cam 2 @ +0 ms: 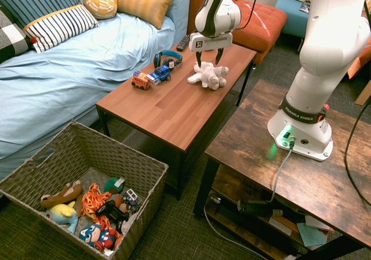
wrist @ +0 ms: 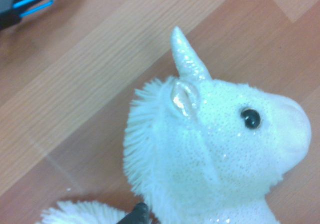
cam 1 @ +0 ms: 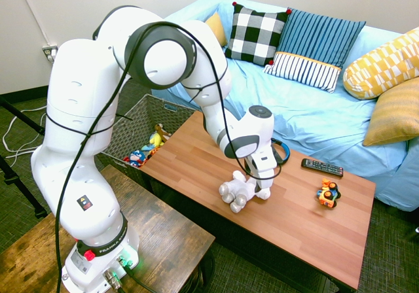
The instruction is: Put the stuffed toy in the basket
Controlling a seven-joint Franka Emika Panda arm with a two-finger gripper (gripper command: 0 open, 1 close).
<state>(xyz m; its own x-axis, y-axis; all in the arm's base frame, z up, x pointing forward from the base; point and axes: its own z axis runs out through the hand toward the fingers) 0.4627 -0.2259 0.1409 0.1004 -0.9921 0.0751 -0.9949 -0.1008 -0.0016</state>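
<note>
Basket (cam 2: 145, 173) sat on the floor nearest the second exterior camera, already holding several toys, right beside the end of the coffee table (cam 2: 168, 106). On that table the stuffed toy (cam 2: 207, 74), a white unicorn, lay on its side, probably so its body offered a soft bulk to pinch. Its long axis ran roughly along the table's far edge, grey feet toward the near side; the head's direction was unclear there. Directly above it, the gripper (cam 2: 208, 58) pointed down, fingers spread wide and empty.
</note>
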